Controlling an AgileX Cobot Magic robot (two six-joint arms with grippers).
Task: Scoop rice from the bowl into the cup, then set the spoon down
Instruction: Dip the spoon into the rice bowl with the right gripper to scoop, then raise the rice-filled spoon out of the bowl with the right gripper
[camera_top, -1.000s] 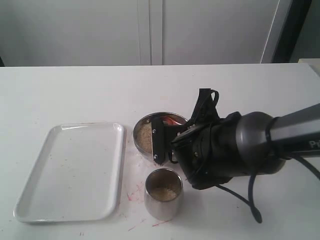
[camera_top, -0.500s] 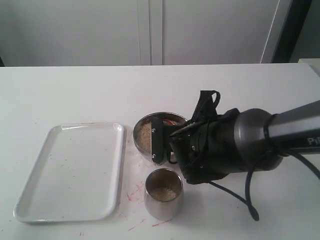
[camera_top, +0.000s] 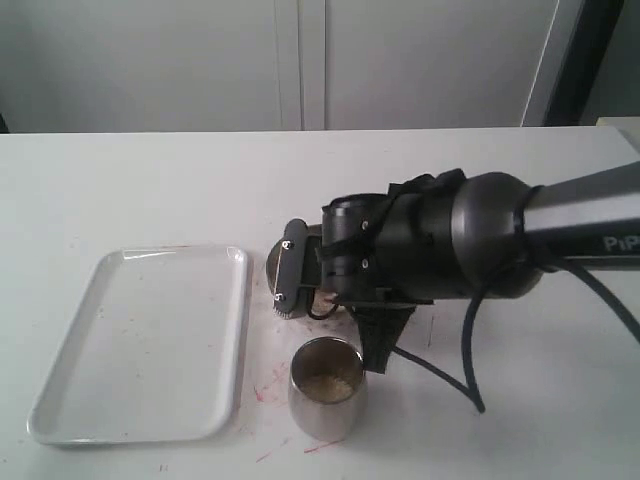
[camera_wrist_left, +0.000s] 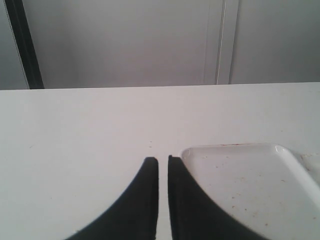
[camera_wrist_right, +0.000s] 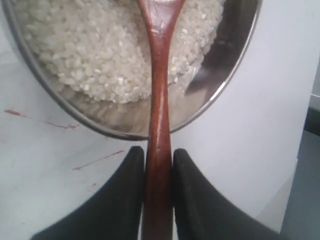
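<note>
Right now the spoon (camera_wrist_right: 159, 100) reaches over the rice (camera_wrist_right: 90, 50) in the bowl (camera_wrist_right: 227, 75). Its head is cut off by the picture's edge, and its long handle crosses the bowl's rim and runs out over the table (camera_wrist_right: 240, 150). The right claw (camera_wrist_right: 158, 156) is clamped on that handle just outside the rim, with its two black fingers (camera_wrist_right: 125, 195) pressed against the wood on either side. In the exterior view the right arm (camera_top: 450, 250) hides most of the bowl. The cup (camera_top: 327, 400) stands upright just beside the bowl, on the camera's side, with a little rice in its bottom. A white tray (camera_top: 150, 340) lies flat beside the bowl, on the cup's left. The left claw (camera_wrist_left: 163, 161) is well apart from the bowl, held high and back from the tray. Its fingers are drawn in to a thin slit and hold nothing.
</note>
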